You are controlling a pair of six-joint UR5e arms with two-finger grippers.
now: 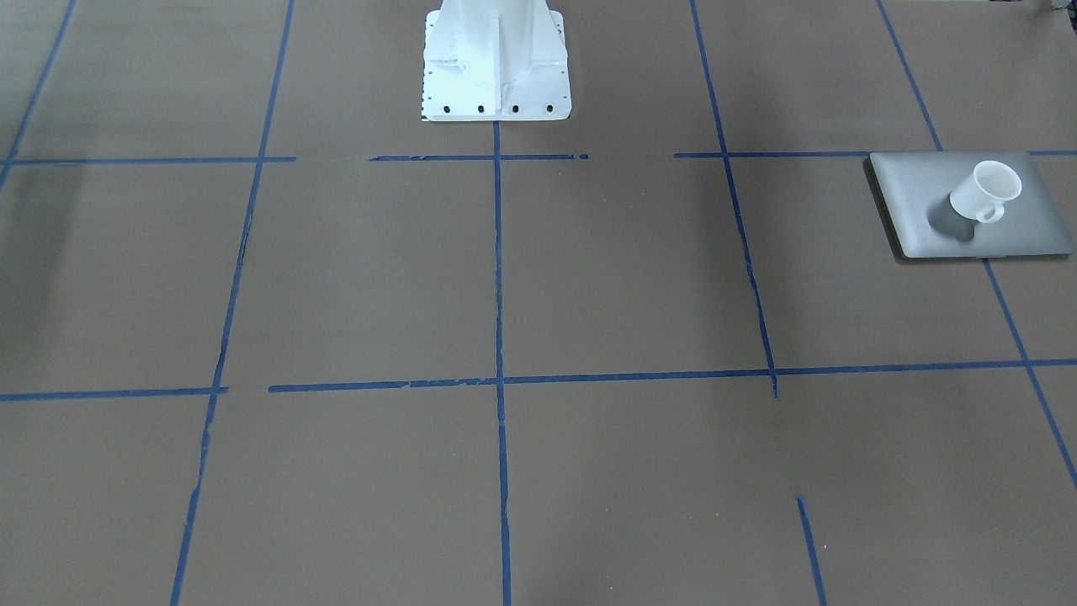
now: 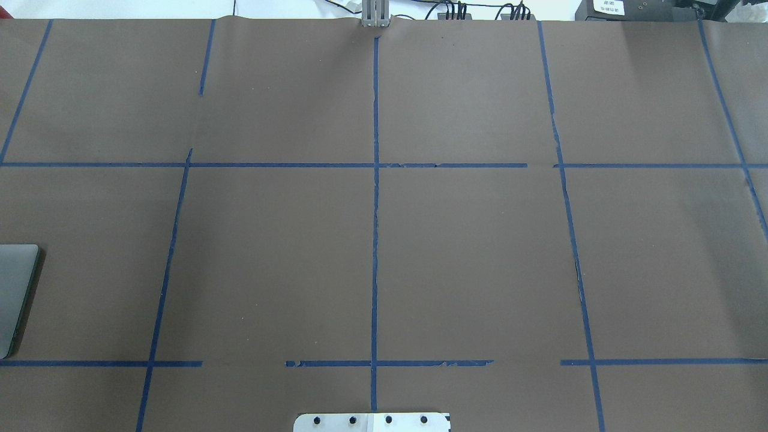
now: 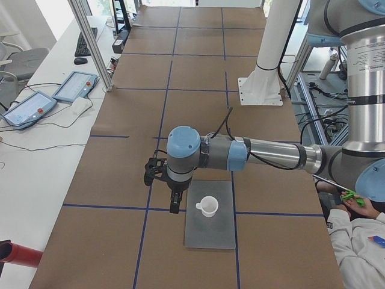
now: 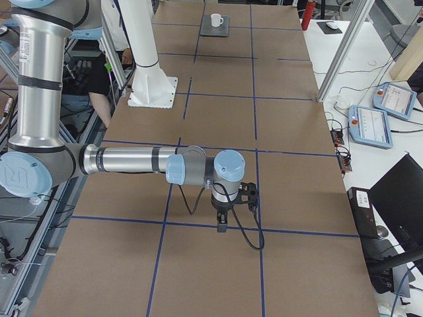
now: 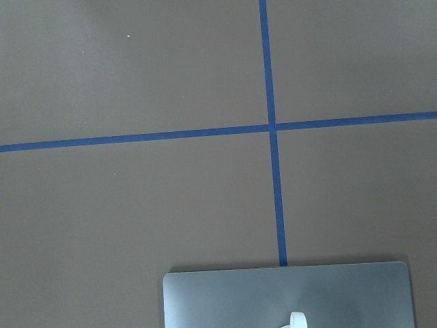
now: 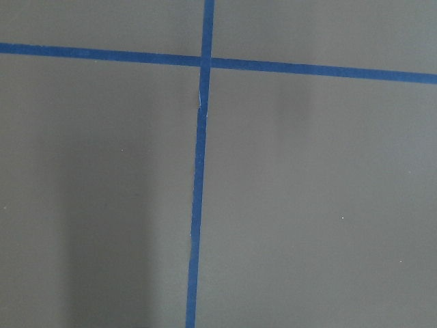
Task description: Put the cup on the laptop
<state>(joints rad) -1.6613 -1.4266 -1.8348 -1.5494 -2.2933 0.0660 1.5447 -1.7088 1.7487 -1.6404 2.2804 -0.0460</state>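
The white cup stands upright on the lid of the silver-grey laptop, handle toward the camera. In the exterior left view the cup sits on the laptop, and my left gripper hangs beside it, apart from it, above the laptop's edge. I cannot tell whether it is open or shut. The left wrist view shows the laptop and a bit of the cup at the bottom edge. My right gripper hovers over bare table far from both; its state cannot be told.
Brown paper with blue tape lines covers the table. The white robot base stands at the table's robot side. A corner of the laptop shows at the overhead view's left edge. Tablets lie on the side bench.
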